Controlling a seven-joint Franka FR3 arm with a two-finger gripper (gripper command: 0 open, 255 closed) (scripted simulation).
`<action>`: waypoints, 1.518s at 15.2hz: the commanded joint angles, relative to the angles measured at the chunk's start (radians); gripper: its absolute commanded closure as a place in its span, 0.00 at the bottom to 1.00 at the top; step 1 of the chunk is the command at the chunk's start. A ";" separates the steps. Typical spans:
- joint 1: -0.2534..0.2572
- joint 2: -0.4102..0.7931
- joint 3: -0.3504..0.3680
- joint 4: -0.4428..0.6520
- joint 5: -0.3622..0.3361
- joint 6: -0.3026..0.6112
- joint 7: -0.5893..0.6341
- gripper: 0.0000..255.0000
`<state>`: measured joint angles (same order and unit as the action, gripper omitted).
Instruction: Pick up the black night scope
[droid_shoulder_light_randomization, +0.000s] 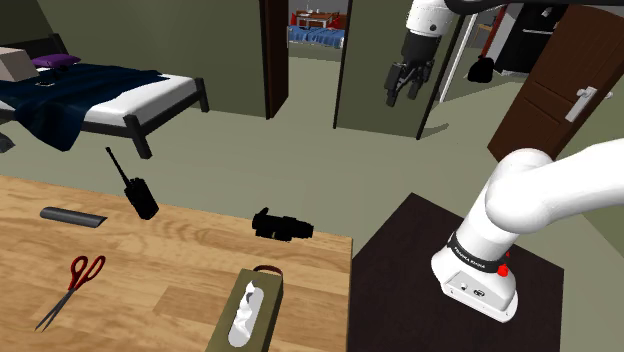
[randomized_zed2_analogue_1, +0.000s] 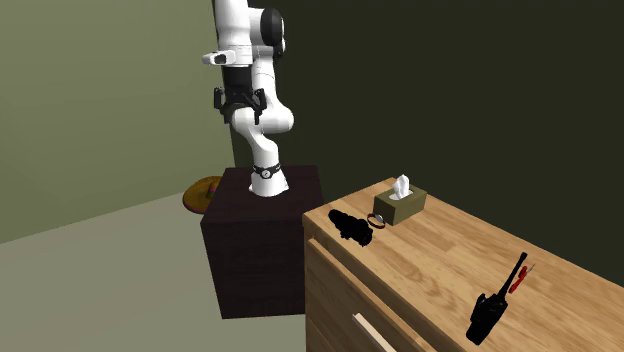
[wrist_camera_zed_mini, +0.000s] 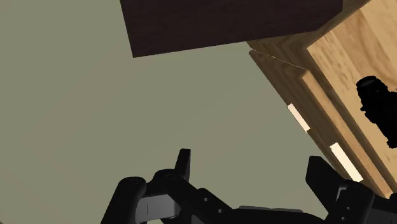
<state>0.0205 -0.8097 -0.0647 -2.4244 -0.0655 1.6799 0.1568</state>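
The black night scope (droid_shoulder_light_randomization: 282, 225) lies on the wooden table (droid_shoulder_light_randomization: 180, 260), close to the edge that faces the stand. In the second exterior view the scope (randomized_zed2_analogue_1: 352, 226) sits at the table's near corner. My gripper (droid_shoulder_light_randomization: 405, 88) hangs high in the air, well above and away from the table, over the floor beside the stand. It is open, with nothing between the fingers. In the wrist view the gripper (wrist_camera_zed_mini: 251, 170) points down at the floor, and the scope (wrist_camera_zed_mini: 378, 105) lies far off to one side on the table top.
On the table are a black walkie-talkie (droid_shoulder_light_randomization: 135, 190), a dark flat bar (droid_shoulder_light_randomization: 72, 216), red-handled scissors (droid_shoulder_light_randomization: 75, 285) and a tissue box (droid_shoulder_light_randomization: 250, 310), which stands near the scope. The dark stand (randomized_zed2_analogue_1: 260, 240) is beside the table. A bed (droid_shoulder_light_randomization: 90, 95) and doorways lie beyond.
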 joint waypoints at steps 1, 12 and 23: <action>0.000 0.000 0.000 0.000 0.000 0.000 0.000 0.00; 0.101 0.269 0.169 0.016 0.062 0.208 0.112 0.00; 0.170 0.616 0.327 0.153 0.033 0.365 0.240 0.00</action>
<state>0.1857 -0.2374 0.2475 -2.2993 -0.0232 2.0349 0.3822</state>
